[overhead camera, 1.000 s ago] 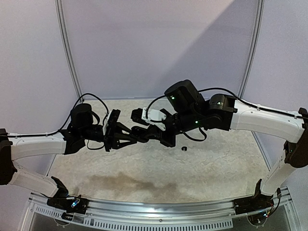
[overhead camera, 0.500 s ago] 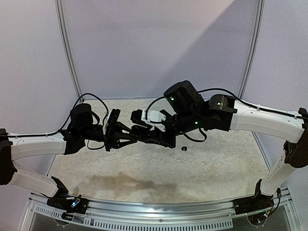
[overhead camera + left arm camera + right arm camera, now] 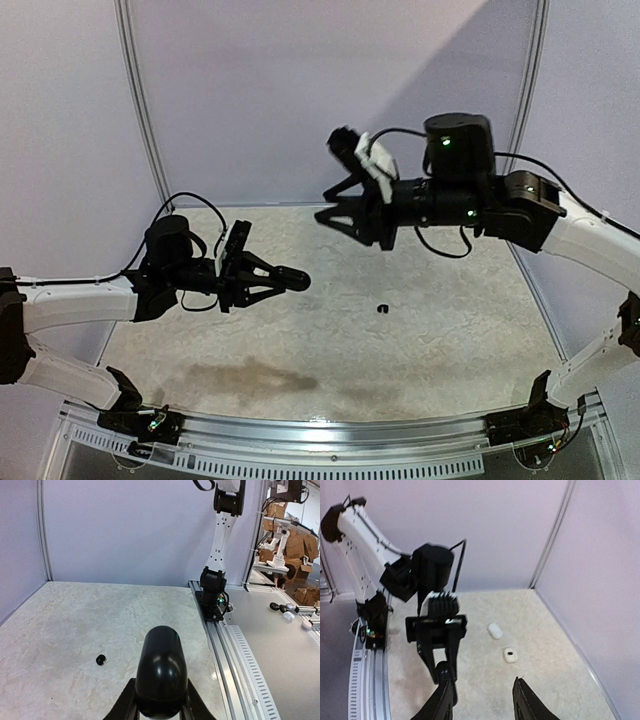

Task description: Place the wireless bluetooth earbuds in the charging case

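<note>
Our left hand squeezes the black case. Our right hand hangs open and empty, up high. The black earbud lies under it on the worktop.

I can't read any text, label, brand or number in any of my three views. The cardboard boxes stacked off to the side in my left wrist view are too small and blurred for me to make out any print.
</note>
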Controlling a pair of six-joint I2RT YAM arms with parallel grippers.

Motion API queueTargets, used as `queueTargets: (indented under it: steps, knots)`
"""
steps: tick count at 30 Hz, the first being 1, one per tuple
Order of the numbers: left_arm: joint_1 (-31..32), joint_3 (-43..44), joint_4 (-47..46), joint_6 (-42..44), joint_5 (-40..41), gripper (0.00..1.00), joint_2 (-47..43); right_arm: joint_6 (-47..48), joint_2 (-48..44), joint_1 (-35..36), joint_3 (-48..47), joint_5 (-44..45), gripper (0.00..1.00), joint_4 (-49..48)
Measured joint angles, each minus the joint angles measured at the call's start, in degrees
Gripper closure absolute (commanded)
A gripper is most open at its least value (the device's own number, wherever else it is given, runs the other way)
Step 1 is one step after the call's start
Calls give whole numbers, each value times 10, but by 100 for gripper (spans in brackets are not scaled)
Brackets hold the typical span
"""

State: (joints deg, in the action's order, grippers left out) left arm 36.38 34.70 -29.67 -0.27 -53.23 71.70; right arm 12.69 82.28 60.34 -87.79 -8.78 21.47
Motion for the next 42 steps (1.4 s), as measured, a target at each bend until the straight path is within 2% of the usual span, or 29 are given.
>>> queueTargets:
  steps: [4, 5, 9, 10, 11, 22, 28, 42]
  knots:
    - [0, 0, 0, -6, 3, 100, 0, -68, -38, -48, 17, -3, 58, -48]
    - [0, 0, 0, -7, 3, 100, 0, -85, -38, -58, 19, -3, 54, -52]
    - [0, 0, 1, -11, 13, 100, 0, -121, -15, -75, 25, -2, 13, -47]
    - [0, 0, 1, -13, 15, 100, 0, -121, -4, -74, 27, -9, 5, -46]
    - [0, 0, 1, -14, 16, 100, 0, -117, 7, -71, 32, -17, 2, -45]
    - [0, 0, 2, -15, 23, 100, 0, -16, 140, -7, 34, -78, 1, 4]
    - [0, 0, 5, 1, 19, 100, 0, -3, 161, -8, 14, -49, 1, 20]
    - [-2, 5, 62, 121, 13, 100, 0, -10, 176, -11, -32, -22, 4, 61]
